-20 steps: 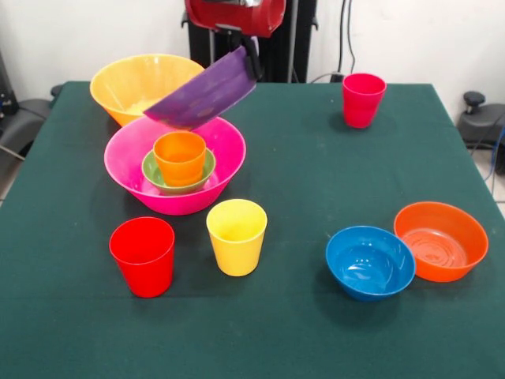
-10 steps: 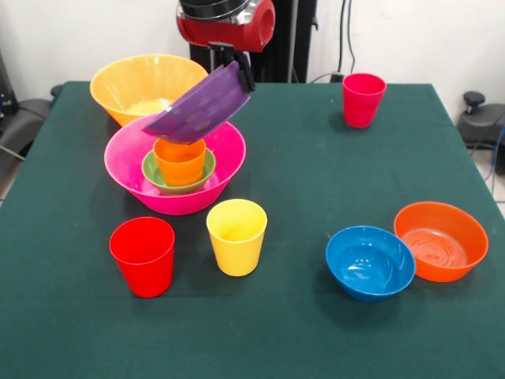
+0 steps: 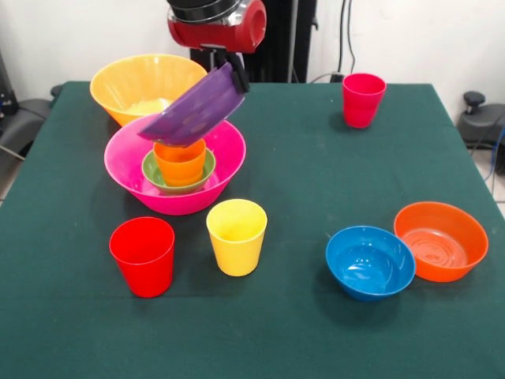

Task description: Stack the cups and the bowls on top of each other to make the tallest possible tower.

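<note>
My gripper (image 3: 233,73) comes down from the top and is shut on the rim of the wide purple bowl (image 3: 192,107), held tilted. The bowl's lower edge touches or hovers just over the orange cup (image 3: 180,160). That cup stands in the small green bowl (image 3: 155,170), which sits inside the big hot-pink bowl (image 3: 175,197): the tower. The big orange-yellow bowl (image 3: 138,79) stands behind it. The red cup (image 3: 144,256) and yellow cup (image 3: 237,236) stand in front. The crimson-pink cup (image 3: 363,99) is at the far right. The blue bowl (image 3: 370,262) and the medium orange bowl (image 3: 440,240) are at the near right.
The green table (image 3: 300,174) ends at its far edge just behind the big orange-yellow bowl. The robot's dark pedestal (image 3: 276,39) stands behind the table. Dark equipment (image 3: 481,118) sits off the right edge.
The gripper has carried the purple bowl left and down, so it now sits over the orange cup in the pink bowl. The other pieces have not moved.
</note>
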Robot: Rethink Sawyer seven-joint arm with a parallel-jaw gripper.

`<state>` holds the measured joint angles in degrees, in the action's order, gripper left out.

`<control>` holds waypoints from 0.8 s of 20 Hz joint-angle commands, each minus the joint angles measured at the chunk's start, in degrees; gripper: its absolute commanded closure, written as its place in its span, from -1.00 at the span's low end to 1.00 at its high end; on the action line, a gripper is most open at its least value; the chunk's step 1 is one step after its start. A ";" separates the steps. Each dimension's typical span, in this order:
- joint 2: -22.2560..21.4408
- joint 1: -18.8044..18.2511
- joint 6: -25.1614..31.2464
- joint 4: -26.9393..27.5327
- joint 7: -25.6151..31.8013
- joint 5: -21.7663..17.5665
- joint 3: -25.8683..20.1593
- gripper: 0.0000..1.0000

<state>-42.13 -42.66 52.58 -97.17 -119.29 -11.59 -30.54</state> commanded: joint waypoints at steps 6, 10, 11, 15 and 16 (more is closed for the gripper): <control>-1.51 -2.51 9.46 1.58 16.83 -4.48 -5.60 1.00; -1.71 -4.12 11.70 2.82 18.13 -5.21 -6.51 1.00; -1.35 -4.49 11.74 2.97 18.38 -5.52 -6.72 1.00; 0.35 -6.15 10.99 3.22 19.29 -6.83 -7.67 1.00; 0.89 -6.38 10.99 3.62 19.43 -7.19 -7.86 1.00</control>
<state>-43.20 -48.23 59.22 -97.03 -118.77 -13.37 -35.17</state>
